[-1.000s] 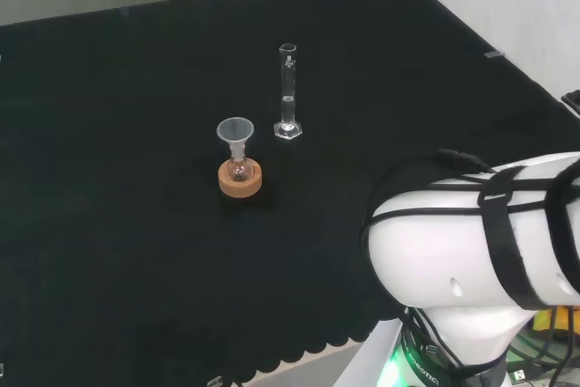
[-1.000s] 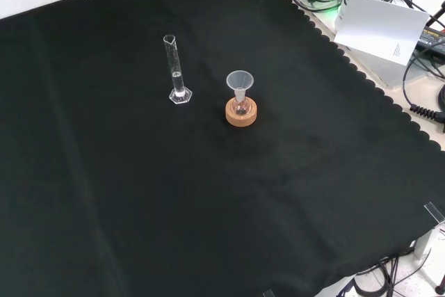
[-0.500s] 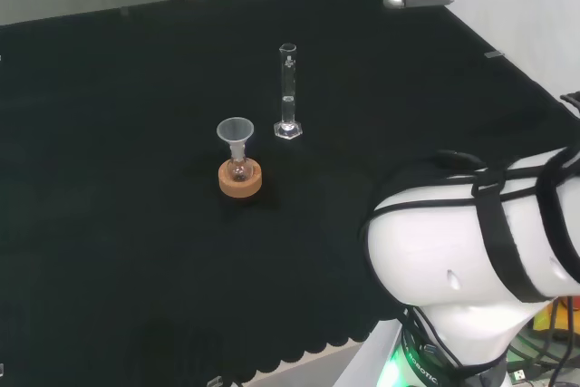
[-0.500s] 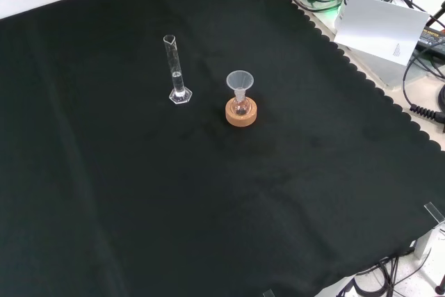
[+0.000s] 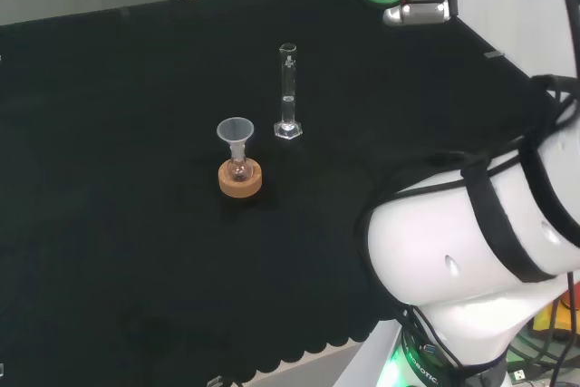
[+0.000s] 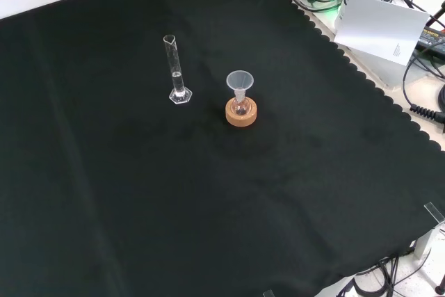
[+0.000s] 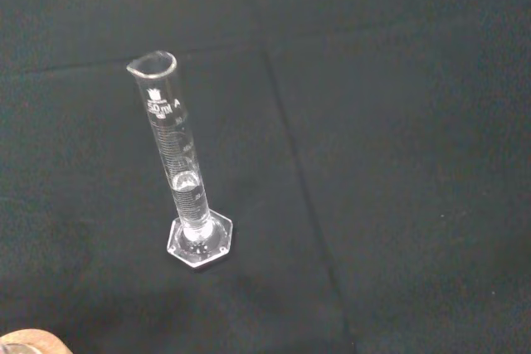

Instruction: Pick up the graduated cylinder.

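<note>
While you look over the arm in the head view, the graduated cylinder (image 5: 287, 91) stands upright on the black cloth (image 5: 109, 88), just right of and behind a funnel (image 5: 236, 136) in a flask on a cork ring (image 5: 240, 178).

From the front, the cylinder stands left of the funnel.

At the wrist, you see white graduation marks and small print, too fine to read. You cannot tell the hand's state.

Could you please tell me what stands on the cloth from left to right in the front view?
Cylinder → funnel in a flask on a cork ring.
</note>
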